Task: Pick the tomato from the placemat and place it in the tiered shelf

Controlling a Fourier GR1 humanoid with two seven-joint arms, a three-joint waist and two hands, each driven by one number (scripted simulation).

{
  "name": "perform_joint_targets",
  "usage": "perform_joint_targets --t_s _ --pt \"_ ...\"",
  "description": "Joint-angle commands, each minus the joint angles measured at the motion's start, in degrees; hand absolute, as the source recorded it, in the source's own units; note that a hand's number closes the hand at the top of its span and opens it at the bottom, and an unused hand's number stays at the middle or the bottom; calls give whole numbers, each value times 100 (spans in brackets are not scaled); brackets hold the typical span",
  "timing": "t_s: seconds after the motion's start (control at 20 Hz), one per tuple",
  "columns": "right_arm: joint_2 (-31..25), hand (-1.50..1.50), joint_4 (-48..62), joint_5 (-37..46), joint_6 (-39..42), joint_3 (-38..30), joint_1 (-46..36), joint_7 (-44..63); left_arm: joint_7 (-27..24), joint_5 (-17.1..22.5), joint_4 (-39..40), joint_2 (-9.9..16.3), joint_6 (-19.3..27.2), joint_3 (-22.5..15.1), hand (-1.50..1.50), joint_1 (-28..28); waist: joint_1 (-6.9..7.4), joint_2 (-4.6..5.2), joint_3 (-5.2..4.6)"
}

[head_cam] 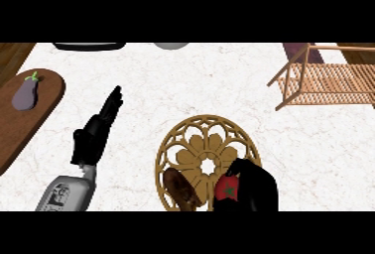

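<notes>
Red shows right inside the right hand (253, 191): that's the tomato (226, 190), green stem star facing up, with the black fingers (242, 166) curled over its top and far side, so it's wrapped up in the grasp down at the lower edge of the view. It sits on the placemat (207, 149), a round golden openwork mat with a flower pattern, lying on the white marble table (190, 84). Just to the left of those closed fingers, on the same mat, there's a brown oval thing (180, 187); I can't tell what it is. Over on the other side, the left hand (95, 134) is well apart from the mat, fingers straight and pressed together, pointing away toward the far edge and holding nothing. Beyond and to the left of those fingers, a purple eggplant (27, 93) rests on a dark wooden board (22, 129). Far off to the right and beyond the right-hand fingers stands the tiered shelf (330, 79), slatted light wood, well apart from the tomato.
</notes>
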Motion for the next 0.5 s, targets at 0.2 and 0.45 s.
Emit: perform_joint_targets --t_s 0.2,0.45 --pt "-1790 150 -1193 -1856 434 -336 579 -2713 -29 -45 43 -13 -9 12 0 100 -38 -1 10" --pt "-1487 150 -1872 -2957 32 -1234 561 -3313 -39 80 -164 41 -156 62 0 222 -24 -8 10"
